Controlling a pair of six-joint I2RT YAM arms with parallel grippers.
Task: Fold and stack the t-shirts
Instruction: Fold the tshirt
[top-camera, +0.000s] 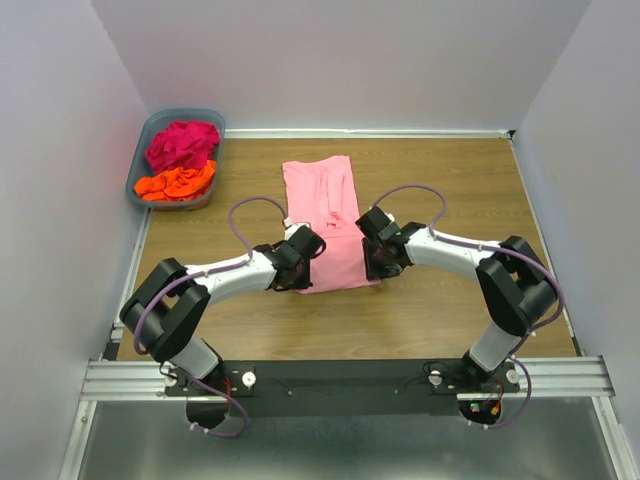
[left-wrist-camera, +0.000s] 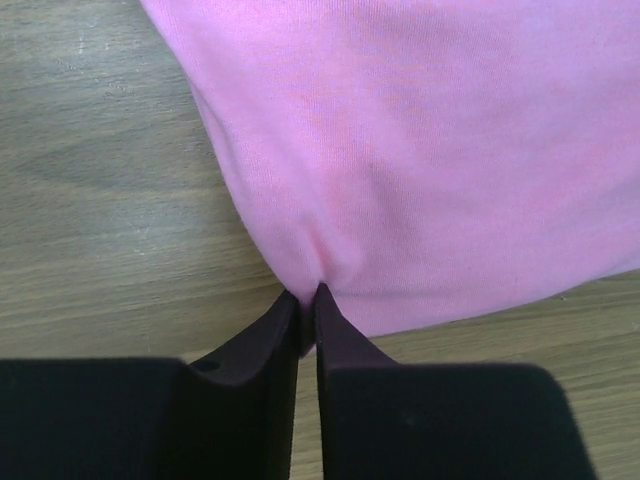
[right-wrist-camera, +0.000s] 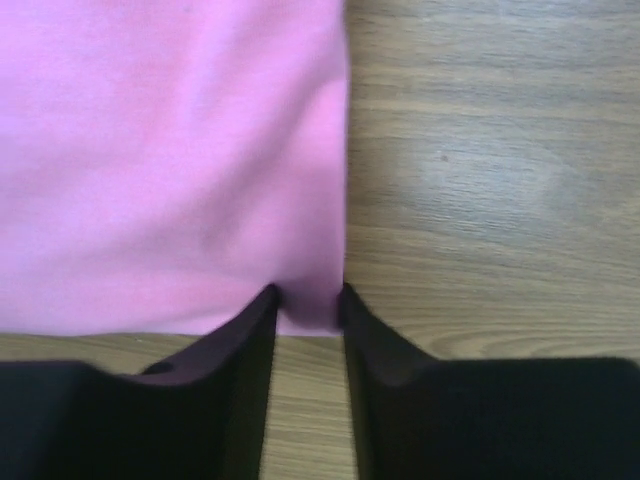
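Observation:
The light pink t-shirt (top-camera: 325, 200) lies on the wooden table as a long narrow fold, its hem toward the arms. My left gripper (top-camera: 300, 275) (left-wrist-camera: 308, 292) is shut on the hem's near-left corner, and the cloth (left-wrist-camera: 420, 150) puckers at the tips. My right gripper (top-camera: 375, 268) (right-wrist-camera: 308, 292) straddles the near-right corner; its jaws stand apart with the pink cloth (right-wrist-camera: 170, 150) between them, one finger (right-wrist-camera: 355, 310) at the shirt's side edge. The magenta t-shirt (top-camera: 182, 143) and the orange t-shirt (top-camera: 177, 183) sit crumpled in the basket.
The grey-blue plastic basket (top-camera: 140, 172) stands at the far left corner of the table against the left wall. White walls close in the table (top-camera: 470, 190) on the left, back and right. Purple cables loop above both wrists.

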